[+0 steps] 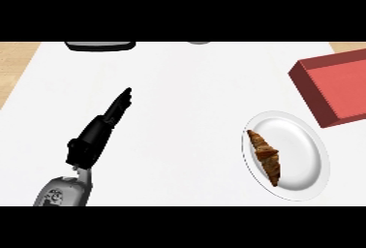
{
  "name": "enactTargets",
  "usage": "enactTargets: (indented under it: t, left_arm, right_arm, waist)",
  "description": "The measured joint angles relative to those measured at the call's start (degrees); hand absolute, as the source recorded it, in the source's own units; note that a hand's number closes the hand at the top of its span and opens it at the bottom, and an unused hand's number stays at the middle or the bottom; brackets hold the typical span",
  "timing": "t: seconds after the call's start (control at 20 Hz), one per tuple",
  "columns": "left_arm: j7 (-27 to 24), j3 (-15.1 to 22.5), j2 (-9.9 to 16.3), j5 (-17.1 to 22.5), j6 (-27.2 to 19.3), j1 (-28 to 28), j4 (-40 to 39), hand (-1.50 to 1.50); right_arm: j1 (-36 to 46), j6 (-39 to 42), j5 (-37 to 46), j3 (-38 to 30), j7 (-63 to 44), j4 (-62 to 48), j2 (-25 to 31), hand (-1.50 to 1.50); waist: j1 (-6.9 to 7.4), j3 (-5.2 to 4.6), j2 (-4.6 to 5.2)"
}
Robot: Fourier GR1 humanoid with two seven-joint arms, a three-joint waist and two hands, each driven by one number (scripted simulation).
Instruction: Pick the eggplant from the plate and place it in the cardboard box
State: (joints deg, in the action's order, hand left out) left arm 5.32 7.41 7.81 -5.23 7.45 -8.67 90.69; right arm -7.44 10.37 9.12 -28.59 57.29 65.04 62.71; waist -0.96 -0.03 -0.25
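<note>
While the brown croissant-like item (pixel 265 157) lies untouched on the round white plate (pixel 304 145), left robot hand (pixel 100 128) hovers straight-fingered, empty; red box (pixel 336 87) unfilled.

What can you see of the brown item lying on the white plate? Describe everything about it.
The brown, ridged, elongated item looks like a croissant-shaped pastry rather than an eggplant. It lies flat on the left part of the round white plate, running from upper left to lower right, darker towards its lower end. Only the plate touches it; no robot hand is near it.
</note>
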Motion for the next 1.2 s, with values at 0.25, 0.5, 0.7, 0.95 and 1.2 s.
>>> enactTargets:
  t: [0.25, 0.5, 0.7, 0.95, 1.2]
  left_arm:
    - [-0.5, 0.0, -0.5, -0.7, 0.4, -0.9, -1.0, 0.00]
    - [-1.2, -0.9, -0.6, -0.6, 1.2, -2.0, -2.6, 0.00]
    - [0.1, -1.5, -0.6, 0.1, 2.3, -3.4, -2.1, 0.00]
    - [-0.1, -0.2, -2.2, -1.5, 1.2, -3.1, -2.1, 0.00]
    - [-0.3, -0.3, -2.3, -1.9, 1.6, -3.7, -2.8, 0.00]
  right_arm:
    - [3.7, 2.8, -2.5, -1.7, -2.8, -4.1, 2.6, 1.50]
    - [10.1, 4.7, -2.6, -0.2, -7.1, -7.3, 3.9, 1.50]
    - [18.2, 5.4, -0.9, 3.5, -8.5, -13.3, 4.4, 1.50]
    - [28.0, 7.0, 1.2, 7.5, -11.0, -18.9, 4.2, 1.50]
    - [38.0, 6.4, 5.1, 11.2, -12.6, -26.0, 2.8, 1.50]
  waist:
    - [0.73, 0.01, 0.19]
    - [1.21, 0.04, 0.30]
    - [2.03, 0.04, 0.46]
    - [2.43, 0.07, 0.58]
    - [2.76, 0.08, 0.69]
